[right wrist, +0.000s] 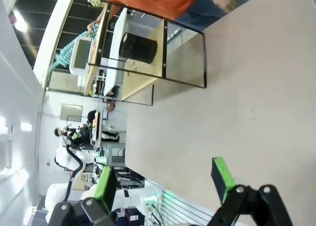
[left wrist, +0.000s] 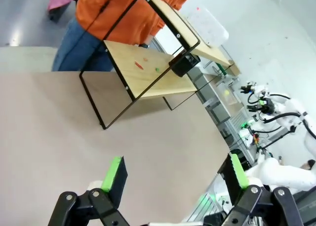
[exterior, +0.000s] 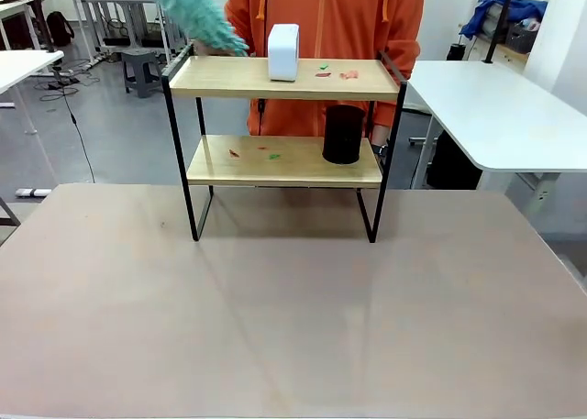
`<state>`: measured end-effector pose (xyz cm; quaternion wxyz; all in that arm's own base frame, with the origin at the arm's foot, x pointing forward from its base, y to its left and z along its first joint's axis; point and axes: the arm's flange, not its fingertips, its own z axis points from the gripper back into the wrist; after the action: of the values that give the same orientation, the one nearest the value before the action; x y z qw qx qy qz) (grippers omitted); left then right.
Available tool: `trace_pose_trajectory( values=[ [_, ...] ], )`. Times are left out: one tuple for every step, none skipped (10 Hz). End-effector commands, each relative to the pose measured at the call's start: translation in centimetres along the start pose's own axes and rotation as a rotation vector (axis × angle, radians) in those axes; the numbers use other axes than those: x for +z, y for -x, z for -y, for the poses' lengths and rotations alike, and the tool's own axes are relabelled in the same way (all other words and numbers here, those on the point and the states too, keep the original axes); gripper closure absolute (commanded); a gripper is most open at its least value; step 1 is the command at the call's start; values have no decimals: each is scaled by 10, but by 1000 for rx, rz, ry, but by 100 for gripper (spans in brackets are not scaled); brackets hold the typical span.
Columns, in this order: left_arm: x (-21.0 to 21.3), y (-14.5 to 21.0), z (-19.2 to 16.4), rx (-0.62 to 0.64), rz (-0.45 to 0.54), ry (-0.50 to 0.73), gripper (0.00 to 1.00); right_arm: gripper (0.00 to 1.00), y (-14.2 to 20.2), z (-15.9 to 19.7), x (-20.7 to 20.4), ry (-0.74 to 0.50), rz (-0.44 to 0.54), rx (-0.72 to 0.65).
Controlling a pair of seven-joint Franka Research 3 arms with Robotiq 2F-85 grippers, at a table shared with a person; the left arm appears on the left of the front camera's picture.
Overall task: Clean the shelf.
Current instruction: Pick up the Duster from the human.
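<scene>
- The shelf is standing on the worktop's far side, well ahead of both end effectors.
- The left end effector is hanging above the worktop, wide apart, empty.
- The right end effector is gaping likewise, empty.

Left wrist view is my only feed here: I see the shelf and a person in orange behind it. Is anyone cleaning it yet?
Observer: In the front view the person holds a teal duster above the left end of the shelf. I cannot tell whether it touches.
Operator: Anything lying on the upper board?
Observer: Small red and green scraps lie there, right of a white box.
Operator: And the right arm?
Observer: The right gripper hovers over bare table, jaws open, holding nothing.
</scene>
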<state>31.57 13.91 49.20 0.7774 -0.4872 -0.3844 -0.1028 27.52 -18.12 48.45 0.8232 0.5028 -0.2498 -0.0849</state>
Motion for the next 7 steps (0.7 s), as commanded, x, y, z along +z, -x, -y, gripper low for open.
trace_pose_trajectory(
  values=[
    [8, 3, -6, -21, 20, -3, 0, 0, 2, 5, 7, -15, 26, 30],
    [8, 3, -6, -21, 20, -3, 0, 0, 2, 5, 7, -15, 26, 30],
    [8, 3, -6, -21, 20, -3, 0, 0, 2, 5, 7, -15, 26, 30],
    [8, 3, -6, -21, 20, -3, 0, 0, 2, 5, 7, -15, 26, 30],
    [10, 5, -6, 3, 9, -7, 0, 0, 2, 5, 7, -15, 26, 30],
    [18, -2, -12, 54, 7, 48, 0, 0, 2, 5, 7, -15, 26, 30],
    [20, -13, -12, 74, 30, 106, 0, 0, 2, 5, 7, -15, 26, 30]
  ],
)
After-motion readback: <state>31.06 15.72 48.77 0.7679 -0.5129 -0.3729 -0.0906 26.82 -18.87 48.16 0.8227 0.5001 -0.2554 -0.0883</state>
